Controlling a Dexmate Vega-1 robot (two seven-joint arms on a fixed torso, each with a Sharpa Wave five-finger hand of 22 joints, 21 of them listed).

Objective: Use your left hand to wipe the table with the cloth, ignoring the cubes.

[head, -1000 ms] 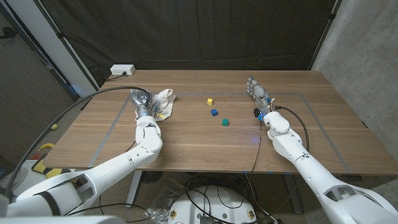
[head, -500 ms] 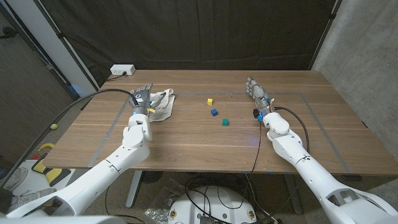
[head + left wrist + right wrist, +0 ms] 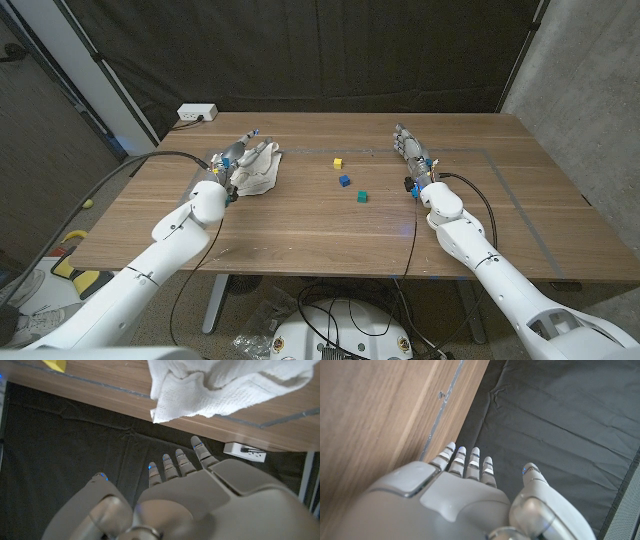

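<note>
Counting one cloth (image 3: 258, 169), three cubes (image 3: 344, 181), two hands.

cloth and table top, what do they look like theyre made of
Cloth: seemingly white terry or cotton towelling, matte, going by its nubby looped surface and soft folds. Table: brown wood or wood-look laminate, smooth satin finish with long straight grain; which one, the pictures leave open.

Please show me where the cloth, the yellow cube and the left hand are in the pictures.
cloth (image 3: 258, 172), head view, on the middle of the crumpled white fabric.
yellow cube (image 3: 338, 162), head view, on its top face.
left hand (image 3: 231, 161), head view, on the back of the hand beside the cloth.
</note>
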